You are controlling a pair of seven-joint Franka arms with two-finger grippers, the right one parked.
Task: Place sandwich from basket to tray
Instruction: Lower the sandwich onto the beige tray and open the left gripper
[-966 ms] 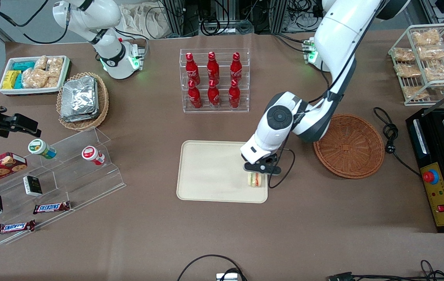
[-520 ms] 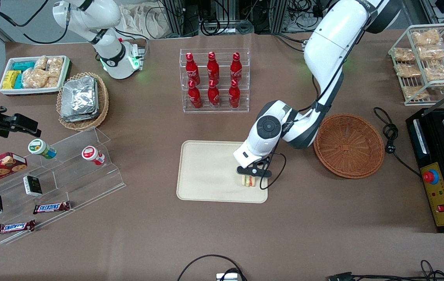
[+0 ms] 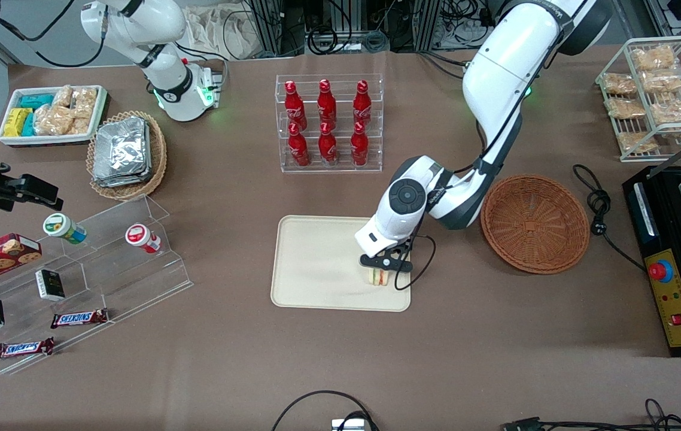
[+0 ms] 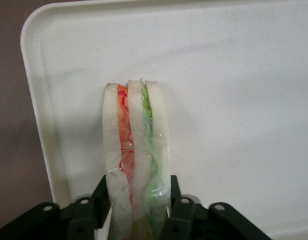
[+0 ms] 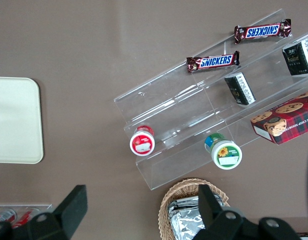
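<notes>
My left gripper (image 3: 380,271) is opening around the sandwich (image 3: 378,277), a white bread wedge with green and orange-red filling. It is releasing it on the cream-beige tray (image 3: 316,263), near the tray's corner closest to the front camera at the working arm's end. In the left wrist view the sandwich (image 4: 136,160) stands on edge between the black fingers (image 4: 101,197), with the tray (image 4: 234,100) under it. The reddish-brown basket (image 3: 535,222) lies beside the tray toward the working arm's end, with nothing in it.
A clear rack of red bottles (image 3: 328,123) stands farther from the front camera than the tray. A tiered clear display stand (image 3: 101,251) with snacks and a tan basket of foil packets (image 3: 126,154) lie toward the parked arm's end. A black appliance (image 3: 675,257) lies at the working arm's end.
The gripper has carried the sandwich a little farther over the tray, toward the parked arm's end. It is now opening around the sandwich.
</notes>
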